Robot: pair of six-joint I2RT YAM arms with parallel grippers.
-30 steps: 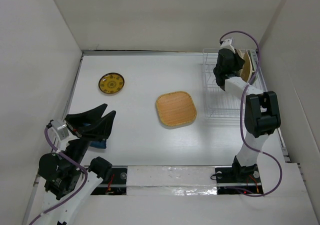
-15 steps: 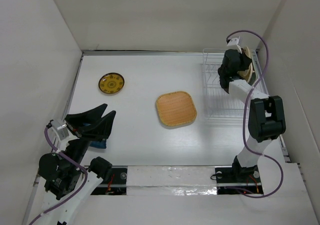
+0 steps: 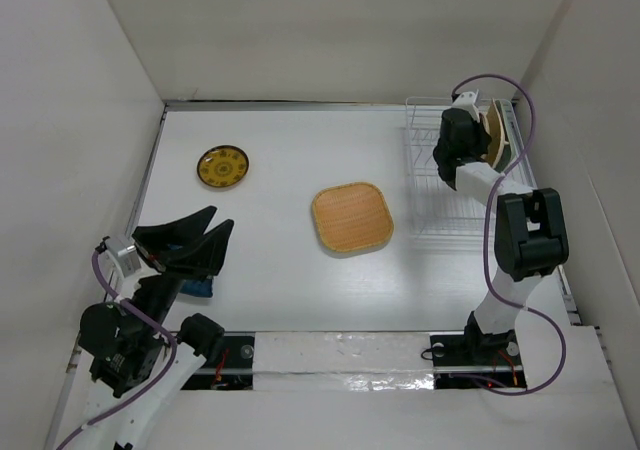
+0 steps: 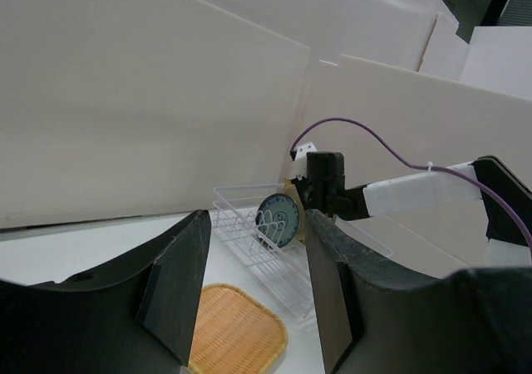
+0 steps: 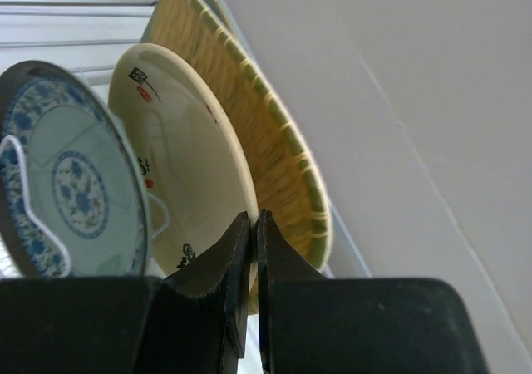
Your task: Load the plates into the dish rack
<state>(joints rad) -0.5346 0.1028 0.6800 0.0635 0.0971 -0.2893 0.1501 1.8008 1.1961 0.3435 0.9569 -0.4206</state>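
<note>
Pinching cream plate [image 5: 187,166] rim w/ R gripper [image 5: 253,224], jaws near-closed; plate upright in dish rack [image 3: 445,210] btwn teal-blue plate [image 5: 66,183] & woven plate [image 5: 249,116]. L gripper [image 3: 221,218] partly open over tabletop [image 3: 300,150].

Four dishes are showing upright in one wire rack [image 3: 440,195]: blue-patterned plate [image 5: 66,183], cream plate [image 5: 179,150], woven plate [image 5: 249,116], green dish. Two are lying on one table [image 3: 280,140]: yellow plate [image 3: 222,166], tan square plate [image 3: 351,218].
</note>
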